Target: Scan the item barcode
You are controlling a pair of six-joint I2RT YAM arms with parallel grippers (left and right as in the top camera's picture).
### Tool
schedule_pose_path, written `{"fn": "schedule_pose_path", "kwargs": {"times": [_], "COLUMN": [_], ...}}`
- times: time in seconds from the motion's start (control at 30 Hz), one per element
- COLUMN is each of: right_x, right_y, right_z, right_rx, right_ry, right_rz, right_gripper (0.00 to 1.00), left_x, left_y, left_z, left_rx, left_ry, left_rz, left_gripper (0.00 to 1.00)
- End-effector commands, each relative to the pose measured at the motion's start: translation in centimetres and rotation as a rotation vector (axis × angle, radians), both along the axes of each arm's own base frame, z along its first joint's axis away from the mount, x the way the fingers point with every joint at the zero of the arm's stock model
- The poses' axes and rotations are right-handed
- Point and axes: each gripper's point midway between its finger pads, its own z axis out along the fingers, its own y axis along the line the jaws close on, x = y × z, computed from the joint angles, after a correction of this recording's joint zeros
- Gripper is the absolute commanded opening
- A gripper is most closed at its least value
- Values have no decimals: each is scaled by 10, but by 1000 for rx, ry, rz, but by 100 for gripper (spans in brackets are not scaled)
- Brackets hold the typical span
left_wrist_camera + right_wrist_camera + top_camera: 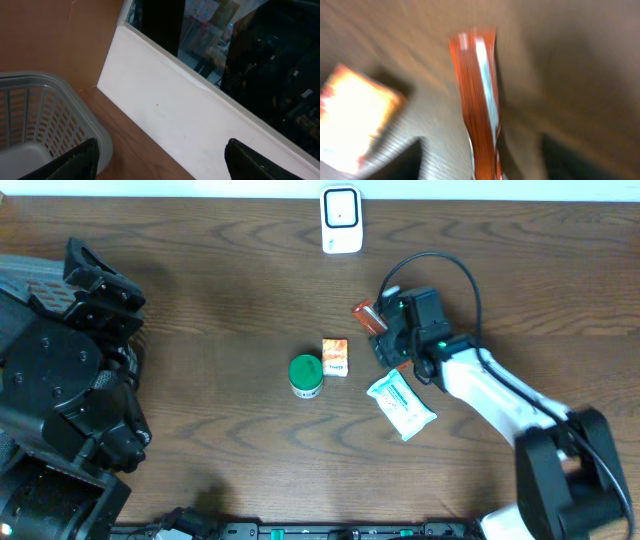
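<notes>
A slim orange-red packet [366, 313] lies on the dark wooden table, below and to the right of the white scanner [341, 220] at the back edge. My right gripper [384, 330] is at the packet. In the blurred right wrist view the packet [479, 100] runs up between my right gripper's [485, 162] dark fingers [402, 160], with a gap on each side, so the jaws stand open. No barcode shows. My left gripper [162, 165] is open and empty, raised at the far left and facing the wall.
A green-lidded jar [306, 375], a small orange box [335, 356] and a white wipes packet [400, 404] lie mid-table, left of and below my right arm. The orange box [355, 120] also shows left of the packet. A grey basket [40, 120] sits by the left gripper.
</notes>
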Motion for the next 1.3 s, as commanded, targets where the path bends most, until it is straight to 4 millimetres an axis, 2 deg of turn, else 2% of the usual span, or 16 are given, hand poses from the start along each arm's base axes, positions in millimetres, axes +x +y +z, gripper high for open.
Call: {"fn": "schedule_pose_path", "kwargs": {"times": [0.0,0.07,0.13,0.33,0.53,0.83,0.93,1.03,1.07,1.1,1.13,1.17,1.2,1.27], "right_x": [17,20,23,26,10,-11,-11,-5,-4,-5,-10,-14,-19,-27], "right_y": [12,13,14,15,9,5,16,33,39,44,50,51,50,41], "right_z": [53,49,36,-22,-81,-116,-106,-69,-48,-31,-5,12,30,56], "right_rx": [160,172,170,141,83,36,80,166,208,245,303,338,377,433], "right_ry": [-100,-100,-75,30,176,287,284,256,241,236,236,237,238,236], "right_rz": [-61,-72,-82,-107,-125,-123,-81,-30,-6,14,51,70,86,93], "right_gripper": [1,1,1,1,1,1,1,1,1,9,38,81,99,99], "left_x": [-3,-3,-3,-3,-3,-3,-3,-3,-3,-3,-3,-3,-3,-3], "left_y": [4,4,4,4,4,4,4,4,4,4,4,4,4,4], "left_z": [2,2,2,2,2,2,2,2,2,2,2,2,2,2], "left_rx": [14,15,14,14,14,14,14,14,14,14,14,14,14,14], "left_ry": [1,1,1,1,1,1,1,1,1,1,1,0,0,0], "left_rz": [18,18,18,18,18,18,18,19,19,19,19,19,19,18], "left_gripper": [81,81,80,81,81,81,81,81,81,81,81,81,81,81]}}
